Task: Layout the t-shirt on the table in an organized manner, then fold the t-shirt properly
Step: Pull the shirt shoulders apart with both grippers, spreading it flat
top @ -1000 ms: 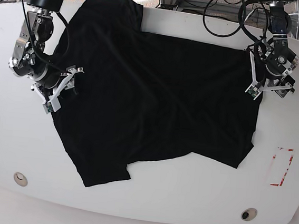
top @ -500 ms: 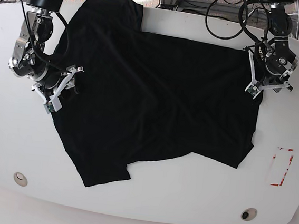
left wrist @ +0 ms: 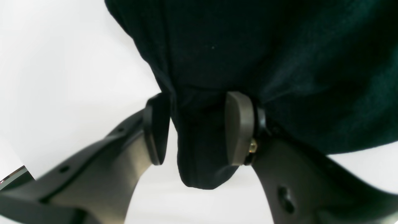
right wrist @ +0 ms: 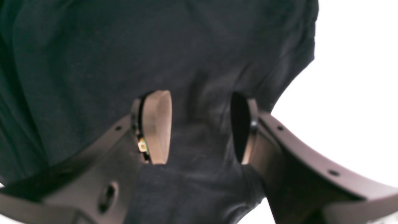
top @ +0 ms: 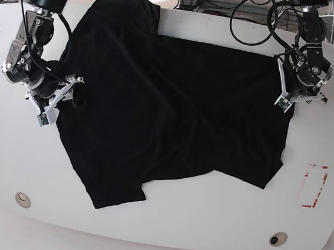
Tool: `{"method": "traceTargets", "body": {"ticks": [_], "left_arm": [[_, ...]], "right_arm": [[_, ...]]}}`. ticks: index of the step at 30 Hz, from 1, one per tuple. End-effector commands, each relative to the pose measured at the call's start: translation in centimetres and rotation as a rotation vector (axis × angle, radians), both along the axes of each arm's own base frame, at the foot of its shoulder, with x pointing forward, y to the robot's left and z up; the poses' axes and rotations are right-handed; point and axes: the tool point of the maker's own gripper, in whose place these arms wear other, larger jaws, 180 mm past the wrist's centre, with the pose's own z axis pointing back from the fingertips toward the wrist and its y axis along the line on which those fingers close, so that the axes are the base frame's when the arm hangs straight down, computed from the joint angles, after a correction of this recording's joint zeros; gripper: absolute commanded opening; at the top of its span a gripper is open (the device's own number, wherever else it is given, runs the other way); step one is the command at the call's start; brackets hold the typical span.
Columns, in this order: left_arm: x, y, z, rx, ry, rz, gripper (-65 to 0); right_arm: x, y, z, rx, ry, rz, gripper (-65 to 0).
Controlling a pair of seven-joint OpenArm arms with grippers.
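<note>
Between both fingers pairs, no t-shirt folds pinched.

Our left tool (left wrist: pixel 194 130) and right tool (right wrist: pixel 200 126) both reach low, neither pinching a fold of cloth.

Black cloth of the t-shirt (right wrist: pixel 93 56) filled most of the right wrist view, slightly blurred and creased in soft folds. The right gripper (right wrist: pixel 200 127) reached up from the bottom edge, its 2 dark fingers (right wrist: pixel 155 127) standing apart with the fabric lying spread out beneath them. The left pad looked tan, the right one dark. Cloth lay clear of both inner faces, on the table below the fingers. At the right, bare white table (right wrist: pixel 357 93) showed beside the shirt's curved edge.
</note>
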Motion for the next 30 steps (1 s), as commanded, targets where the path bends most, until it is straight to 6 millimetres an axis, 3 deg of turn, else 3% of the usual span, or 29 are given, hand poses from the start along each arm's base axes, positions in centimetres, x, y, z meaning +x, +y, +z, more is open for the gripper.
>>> {"method": "traceTargets", "body": {"ticks": [1, 12, 30], "left_arm": [[-0.4, 0.4, 0.0, 0.021, 0.014, 0.001, -38.1], [0.2, 1.4, 1.9, 0.044, -0.042, 0.03, -20.0], [-1.2, 4.4, 3.3, -0.177, -0.107, 0.27, -19.6]], "right_arm": [[1.0, -0.3, 1.7, -0.003, -0.059, 0.008, -35.0], [1.0, -0.3, 1.7, -0.003, -0.06, 0.006, -35.0], [1.0, 0.0, 1.5, 0.005, -0.054, 0.009, -35.0]]}}
